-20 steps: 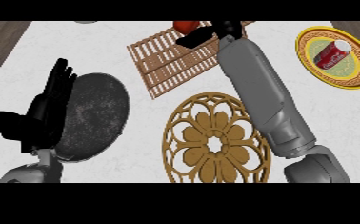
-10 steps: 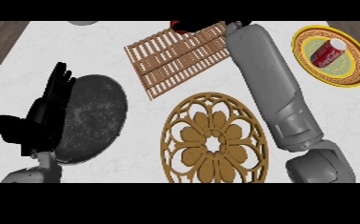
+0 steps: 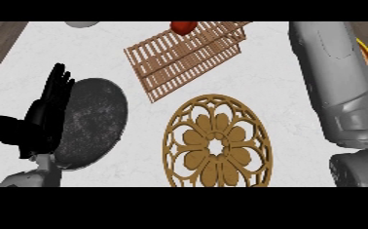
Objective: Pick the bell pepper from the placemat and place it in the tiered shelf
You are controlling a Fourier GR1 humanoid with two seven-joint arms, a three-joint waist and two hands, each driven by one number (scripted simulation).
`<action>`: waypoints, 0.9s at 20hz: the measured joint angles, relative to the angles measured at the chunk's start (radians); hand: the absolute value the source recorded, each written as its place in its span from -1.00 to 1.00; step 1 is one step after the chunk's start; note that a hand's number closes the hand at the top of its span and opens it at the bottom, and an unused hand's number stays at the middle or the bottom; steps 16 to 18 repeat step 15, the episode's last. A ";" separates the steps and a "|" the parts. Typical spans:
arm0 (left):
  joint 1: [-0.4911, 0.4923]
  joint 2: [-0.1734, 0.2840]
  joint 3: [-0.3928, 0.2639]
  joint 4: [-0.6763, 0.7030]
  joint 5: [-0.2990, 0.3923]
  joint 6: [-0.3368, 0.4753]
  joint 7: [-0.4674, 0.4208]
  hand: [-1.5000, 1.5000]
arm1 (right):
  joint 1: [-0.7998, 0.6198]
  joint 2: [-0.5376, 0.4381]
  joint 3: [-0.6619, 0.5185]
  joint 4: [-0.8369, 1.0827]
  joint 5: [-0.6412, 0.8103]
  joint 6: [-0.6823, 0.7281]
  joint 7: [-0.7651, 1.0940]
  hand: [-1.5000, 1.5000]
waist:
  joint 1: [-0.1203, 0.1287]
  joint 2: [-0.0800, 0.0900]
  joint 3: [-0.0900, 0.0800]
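**A:** Where is the pepper?

**B:** The small red bell pepper [image 3: 183, 27] sits at the far edge of the white marbled counter [image 3: 280, 86], on the far end of the brown wooden slatted tiered shelf [image 3: 188, 57]. Only part of it shows below the top of the view. No hand touches it.

**A:** And the shelf itself?

**B:** It lies at an angle across the far middle of the counter, its slats running from the near left up toward the far right.

**A:** What about the placemat?

**B:** The round golden-brown openwork placemat with a flower pattern [image 3: 217, 147] lies near the counter's near edge, around the middle, just on the near side of the shelf. Nothing rests on it.

**A:** The hands?

**B:** The black left hand [image 3: 45, 118] stands at the counter's left side, its fingers [image 3: 59, 84] straight, close together and pointing up, holding nothing. It overlaps the left rim of a dark grey speckled round plate [image 3: 90, 121]. Of the right arm only the grey forearm [image 3: 332, 82] shows, along the right edge; the right hand lies outside the view, so I cannot tell how its fingers stand.

**A:** Anything else?

**B:** A pale grey rounded thing [image 3: 82, 24] at the far left edge, mostly cut off, and a sliver of yellow [image 3: 361, 47] at the right edge behind the forearm.
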 measured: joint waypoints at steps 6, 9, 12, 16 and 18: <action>0.018 0.001 0.006 -0.005 0.005 -0.009 -0.011 0.00 | 0.123 -0.150 -0.050 -0.100 -0.079 0.154 0.028 -1.00 | -0.008 -0.003 0.000; 0.009 -0.008 0.000 0.002 -0.005 -0.001 -0.016 0.00 | 0.171 -0.208 -0.073 -0.127 -0.127 0.235 0.021 -1.00 | -0.004 -0.001 0.000; 0.006 -0.008 -0.007 -0.022 -0.012 0.004 0.019 0.00 | 0.202 -0.267 -0.097 -0.145 -0.173 0.309 0.021 -1.00 | -0.001 -0.001 0.001; 0.019 0.001 0.003 -0.027 0.000 -0.013 0.005 0.00 | 0.233 -0.316 -0.115 -0.123 -0.203 0.366 -0.025 -1.00 | 0.005 0.001 0.000; 0.019 0.001 0.003 -0.027 0.000 -0.013 0.005 0.00 | 0.233 -0.316 -0.115 -0.123 -0.203 0.366 -0.025 -1.00 | 0.005 0.001 0.000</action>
